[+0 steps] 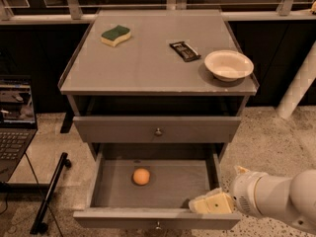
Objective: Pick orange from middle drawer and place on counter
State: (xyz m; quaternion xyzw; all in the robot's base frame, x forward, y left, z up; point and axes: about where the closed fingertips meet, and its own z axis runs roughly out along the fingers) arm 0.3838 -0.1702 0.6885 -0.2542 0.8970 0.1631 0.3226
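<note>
The orange [141, 176] lies on the floor of the open middle drawer [103, 186], left of its centre. The drawer is pulled out, with its front panel at the bottom of the view. My gripper [212, 203] comes in from the lower right on a white arm and hangs over the drawer's front right corner, well to the right of the orange and apart from it. The counter [148, 58] is the grey top of the cabinet, above the closed upper drawer [158, 130].
On the counter lie a yellow-and-green sponge [115, 35] at back left, a dark wrapped bar [184, 51] and a white bowl [228, 65] at right. A laptop [15, 117] stands at left, a black bar [49, 194] lies on the floor, and a white post [298, 85] leans at right.
</note>
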